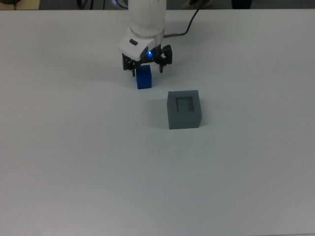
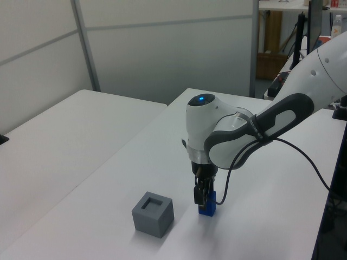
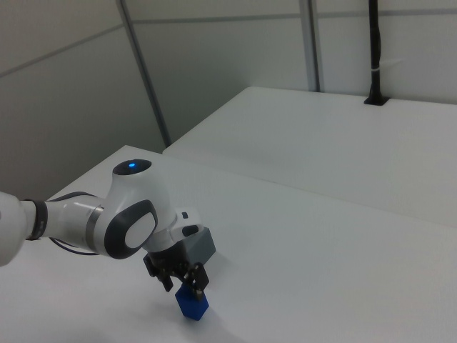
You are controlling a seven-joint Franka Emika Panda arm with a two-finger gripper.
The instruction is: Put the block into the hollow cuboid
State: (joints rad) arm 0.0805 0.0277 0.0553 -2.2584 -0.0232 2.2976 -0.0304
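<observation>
One arm, two objects, that's the whole setup:

table (image 1: 74, 172): plain white surface, biggest thing around. Both objects sit out in the open, so I'd guess the arm gets an easy run at each.

arm (image 2: 217, 135): white Franka, elbow bent low and wrist pointing straight down, blue status light glowing on its housing. Looks posed for a top-down grab.

hollow cuboid (image 1: 184, 109): matte grey box, square recess facing up, sitting at about 4 o'clock from the block in the top view, near but not touching. Recess up is what you'd want for dropping something in.

gripper (image 1: 146, 70): down at the block, fingers spread apart with one on either side of it in the top view. Not clamped as far as I can see, so I'd call this the moment right before the pinch.

block (image 1: 143, 77): small bright blue cuboid, standing on the table between the fingers, not in the box yet.

writing: no brand marks or labels readable anywhere, just that blue light.
</observation>
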